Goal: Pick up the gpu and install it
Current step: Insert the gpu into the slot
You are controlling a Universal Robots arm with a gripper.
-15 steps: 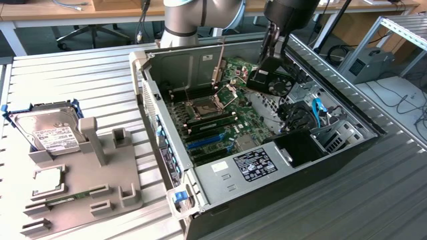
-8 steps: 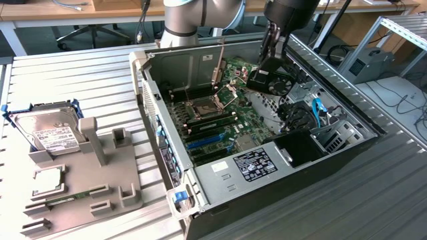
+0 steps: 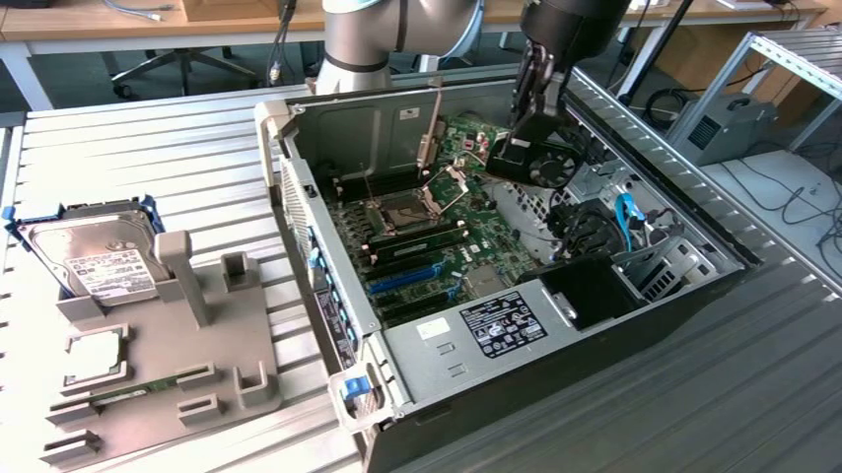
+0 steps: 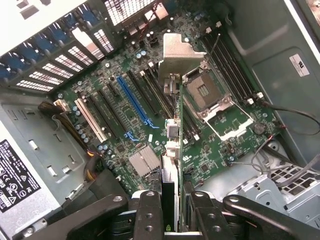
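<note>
The gripper (image 3: 531, 138) clamps the gpu (image 3: 526, 161) and holds it in the air over the open computer case (image 3: 684, 296). The card shows a black cooler with 1 round fan, a green board edge and a silver end bracket (image 4: 180, 52) above the motherboard (image 4: 210, 150).

Lab: slatted metal workbench (image 3: 158, 148), desks (image 3: 158, 25), office chair (image 3: 184, 64).

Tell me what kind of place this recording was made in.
Most likely a robotics lab or test workshop. An open computer case lies on a ribbed metal workbench, a grey fixture beside it holds a hard drive, and desks with trailing cables stand behind.
</note>
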